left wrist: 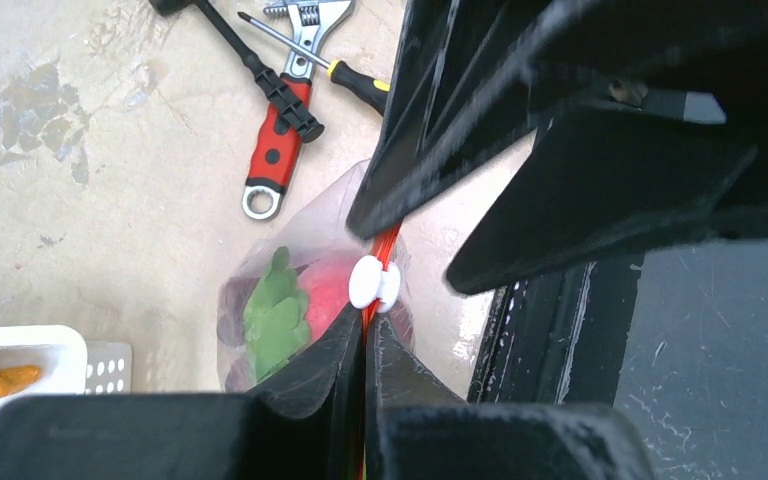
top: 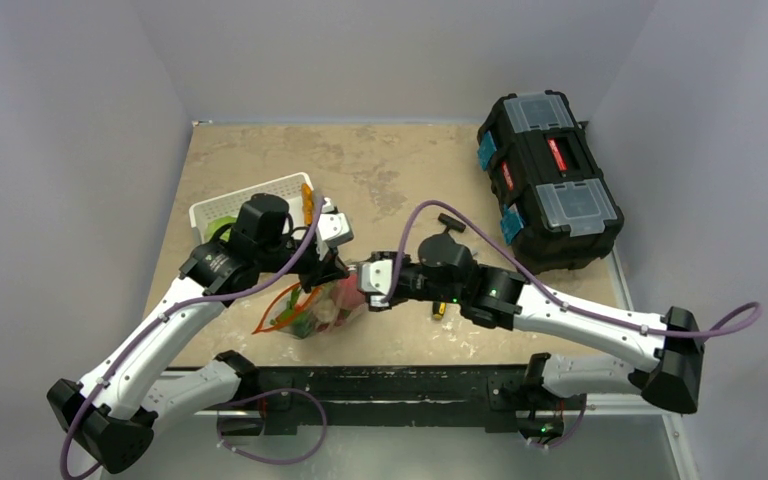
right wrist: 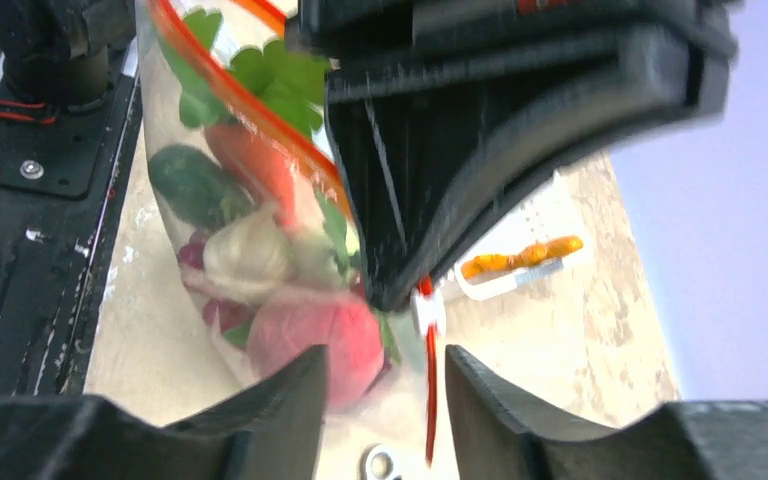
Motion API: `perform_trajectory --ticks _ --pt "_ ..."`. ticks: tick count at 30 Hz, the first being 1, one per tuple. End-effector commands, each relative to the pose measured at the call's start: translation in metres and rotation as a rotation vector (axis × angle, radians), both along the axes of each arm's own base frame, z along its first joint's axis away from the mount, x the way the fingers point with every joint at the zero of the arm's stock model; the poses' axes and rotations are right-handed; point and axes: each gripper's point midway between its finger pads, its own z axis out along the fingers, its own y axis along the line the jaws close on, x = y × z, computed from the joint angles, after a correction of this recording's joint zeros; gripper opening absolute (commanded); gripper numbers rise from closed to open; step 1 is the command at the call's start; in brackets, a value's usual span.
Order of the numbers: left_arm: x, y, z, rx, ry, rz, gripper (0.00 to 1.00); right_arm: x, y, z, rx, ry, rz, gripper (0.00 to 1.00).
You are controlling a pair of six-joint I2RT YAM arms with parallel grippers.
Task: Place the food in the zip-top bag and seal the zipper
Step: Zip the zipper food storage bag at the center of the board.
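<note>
Bag (left wrist: 305,235) looks limp and slippery, so take its stiffer zipper (left wrist: 387,245): left end effector (left wrist: 365,325) clenches it, right end effector (right wrist: 385,355) gapes astride.

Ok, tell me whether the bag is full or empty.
Full: a peach, a cucumber and leafy greens show through the clear bag, packed together.

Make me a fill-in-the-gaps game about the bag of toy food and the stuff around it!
The left fingers are shut on the zip-top bag's red-orange ____.
The slider on it is ____.
The wrench has a ____ handle.
An orange piece lies in the white ____.
Missing words: zipper, white, red, basket.
</note>
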Motion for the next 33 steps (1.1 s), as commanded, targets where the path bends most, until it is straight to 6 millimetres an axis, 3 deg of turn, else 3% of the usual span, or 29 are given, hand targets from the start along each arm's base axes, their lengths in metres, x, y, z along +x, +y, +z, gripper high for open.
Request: perform_trajectory --ticks 1,8,14,16,19,20,27,29,33 --pt "0.004 -0.01 0.021 -0.066 -0.076 -0.04 0.0 -0.002 -0.017 0.023 0.177 0.06 -0.052 0.48" --pt "0.004 -0.01 0.02 -0.063 -0.071 -0.04 0.0 0.007 -0.017 0.023 0.143 0.12 -0.125 0.47" --pt "0.003 -0.009 0.021 -0.064 -0.073 -0.039 0.0 0.016 -0.015 0.03 0.123 0.133 -0.168 0.36" --pt "0.004 -0.009 0.02 -0.063 -0.073 -0.038 0.0 0.02 -0.016 0.033 0.136 0.129 -0.195 0.29" --pt "0.004 -0.009 0.021 -0.064 -0.075 -0.039 0.0 0.027 -0.015 0.031 0.125 0.136 -0.233 0.04" --pt "0.003 -0.009 0.021 -0.066 -0.076 -0.038 0.0 0.03 -0.015 0.029 0.118 0.138 -0.251 0.0" --pt "0.003 -0.01 0.021 -0.069 -0.072 -0.04 0.0 0.031 -0.012 0.021 0.11 0.179 -0.282 0.0" --pt "0.004 -0.01 0.02 -0.066 -0.07 -0.039 0.0 0.029 -0.011 0.019 0.115 0.177 -0.267 0.19" --pt "0.004 -0.01 0.02 -0.064 -0.069 -0.039 0.0 0.03 -0.012 0.018 0.104 0.158 -0.264 0.23"
